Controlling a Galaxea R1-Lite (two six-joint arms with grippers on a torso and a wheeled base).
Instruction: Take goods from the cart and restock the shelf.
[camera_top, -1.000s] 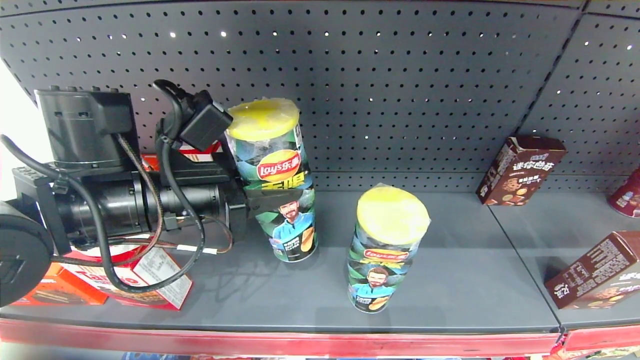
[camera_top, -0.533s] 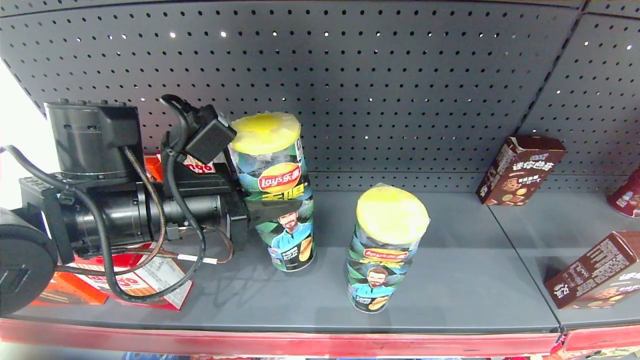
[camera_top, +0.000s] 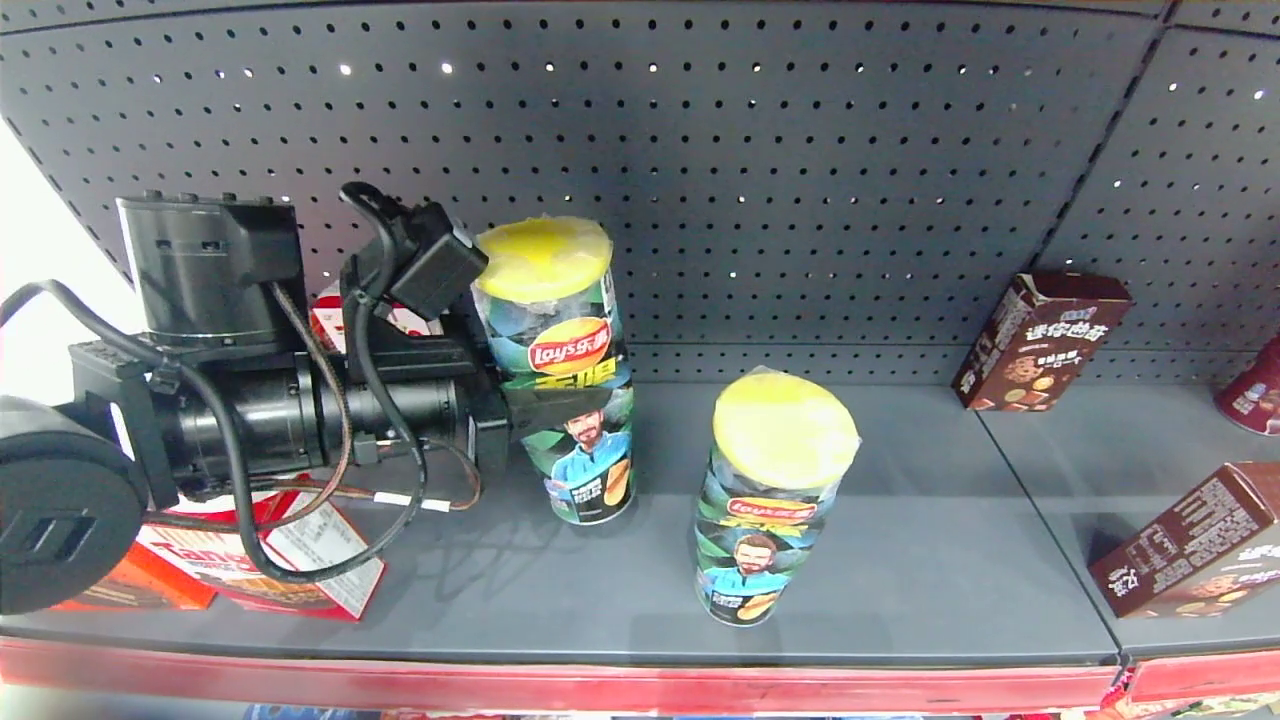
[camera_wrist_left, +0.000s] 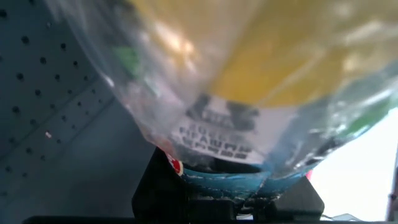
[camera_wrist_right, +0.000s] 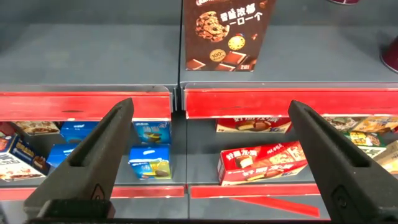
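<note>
Ok, status: the left gripper (camera_top: 545, 402) has its jaws clamped around the middle of a chip can (camera_top: 565, 345). The can is upright with its yellow lid on top, and sits over the shelf (camera_top: 900, 560) toward the back panel, left of centre. Its base looks to be at shelf level, but I can't tell if it's actually touching or just above. In the left wrist view the can (camera_wrist_left: 249, 93) sits right up against the camera, wrapped in clear film.

A second chip can (camera_top: 770, 500) already stands free on the shelf, nearer the front edge and to the right of the held one, apart from it. So I'd count one placed and one mid-placement.

The right gripper (camera_wrist_right: 210, 104) is empty with its jaws wide apart, facing the red front edges of the lower shelves. A brown cookie box (camera_wrist_right: 227, 34) stands just behind one of those edges.

Also on the shelf are red boxes (camera_top: 270, 560) lying at the left end under the arm and brown boxes (camera_top: 1040, 340) at the right end.

My read on what's left is to set the can down, let go and back the arm out without knocking it. After that, it's probably back to the cart for more.
</note>
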